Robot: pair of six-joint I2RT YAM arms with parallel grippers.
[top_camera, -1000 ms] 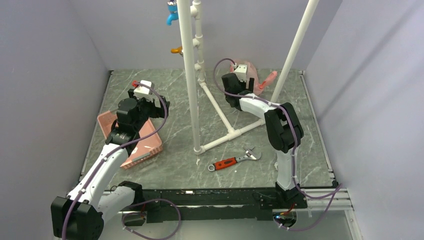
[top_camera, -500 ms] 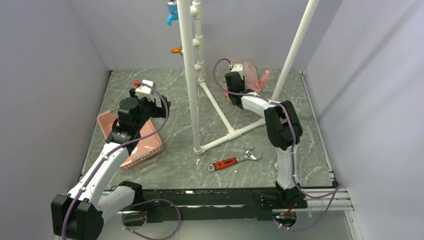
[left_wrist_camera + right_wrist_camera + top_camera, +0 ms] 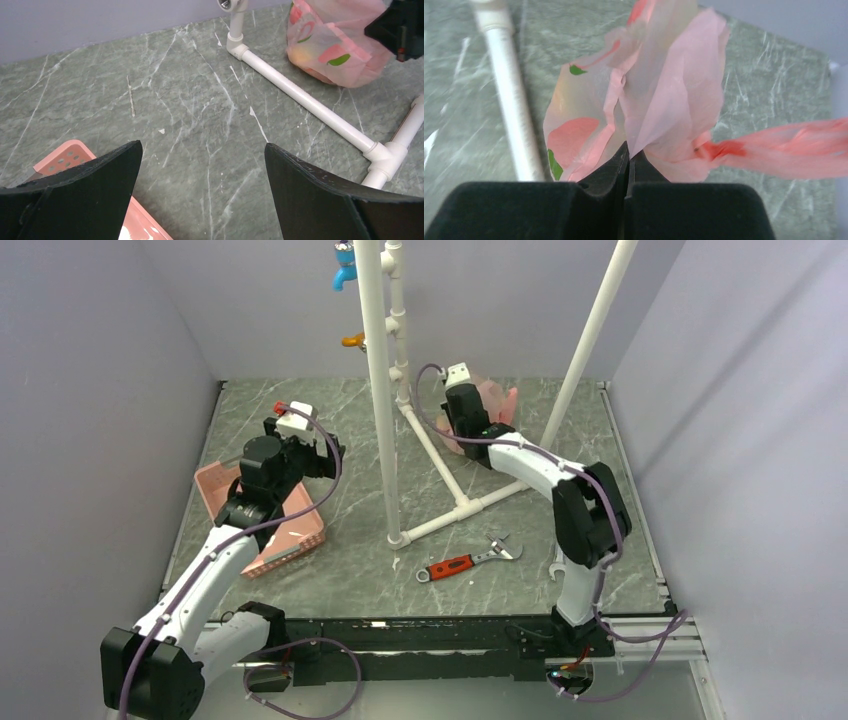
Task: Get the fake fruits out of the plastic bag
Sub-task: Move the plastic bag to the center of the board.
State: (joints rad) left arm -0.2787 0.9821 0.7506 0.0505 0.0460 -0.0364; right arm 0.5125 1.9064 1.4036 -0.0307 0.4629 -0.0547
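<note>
Now the right gripper is pinched shut on the bag, near the far edge of the table, beside a white pipe. The left gripper hangs wide open. The bag looks thin, soft and slippery, so a bunched fold or handle seems best. The fruits inside barely show.

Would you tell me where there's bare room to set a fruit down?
Bare marble: between pink basket and pipe frame; between wrench and near edge. Crowded: far middle, around plastic bag and right gripper.
</note>
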